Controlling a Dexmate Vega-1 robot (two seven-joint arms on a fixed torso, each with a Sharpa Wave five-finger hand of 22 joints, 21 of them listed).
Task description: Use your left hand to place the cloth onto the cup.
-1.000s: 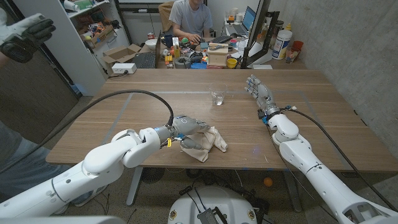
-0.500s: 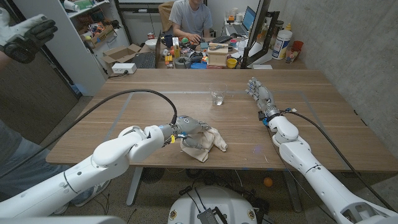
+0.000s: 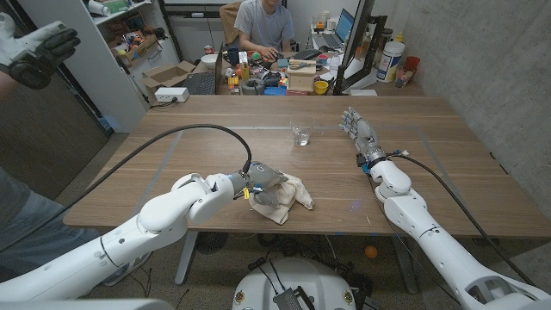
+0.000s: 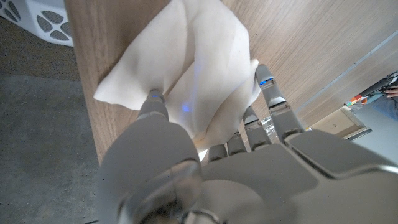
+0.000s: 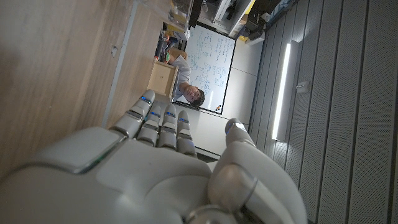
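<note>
The left hand sits on the near part of the wooden table, its fingers laid on and curled into the cream cloth; in the left wrist view the thumb presses one fold while the other fingers reach over the far edge, but it does not grip the cloth. The cloth lies crumpled on the wood, close to the table's near edge, spreading out to the robot's right of the hand. The cup, a small clear glass, stands upright farther back near the table's middle, well apart from the cloth, with bare wood between them; whether it holds anything cannot be told. The right hand is held up on its edge above the right side of the table, fingers apart and extended, holding nothing, to the right of the cup. Behind the table, a person sits at a cluttered desk.
</note>
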